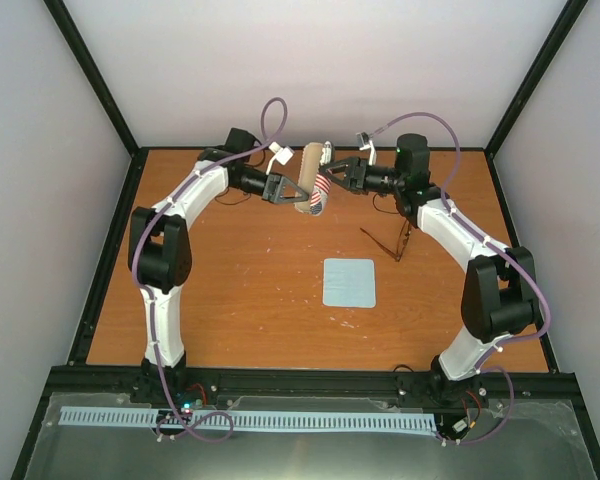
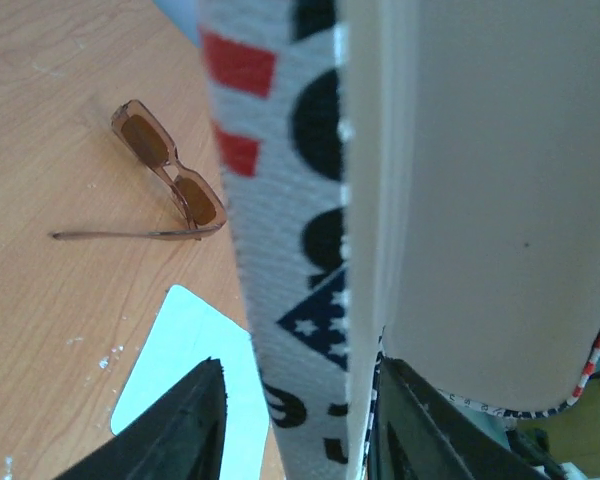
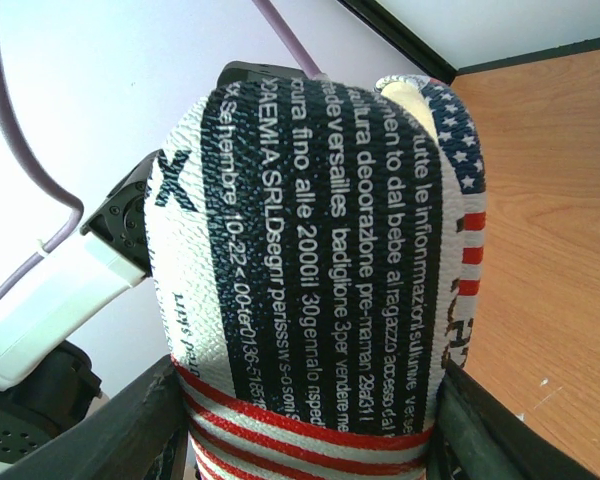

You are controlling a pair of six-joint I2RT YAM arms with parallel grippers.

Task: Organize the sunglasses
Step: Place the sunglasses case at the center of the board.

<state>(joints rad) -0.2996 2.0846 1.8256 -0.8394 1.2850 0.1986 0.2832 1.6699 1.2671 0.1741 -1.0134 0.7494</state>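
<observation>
The right fingers [image 3: 120, 440] are gripping the case [image 1: 313, 182] aloft and the left fingers are closing on its edge, likely opening it for the sunglasses [image 2: 172, 172].

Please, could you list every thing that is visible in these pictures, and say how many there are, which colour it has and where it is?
sunglasses: one pair, brown frame and brownish lenses, lying on the table right of the middle, touched by no hand.
case: one, flag pattern in red, white and dark blue with printed text, cream inside showing, held in the air over the far part of the table.
cloth: one, light blue, flat on the table near the middle.
table: one, orange-brown wood.
left arm: one, white and black, on the left.
right arm: one, white and black, on the right.
left hand: one, black, closing on the case's edge.
right hand: one, black, closed on the case from the other side.
</observation>
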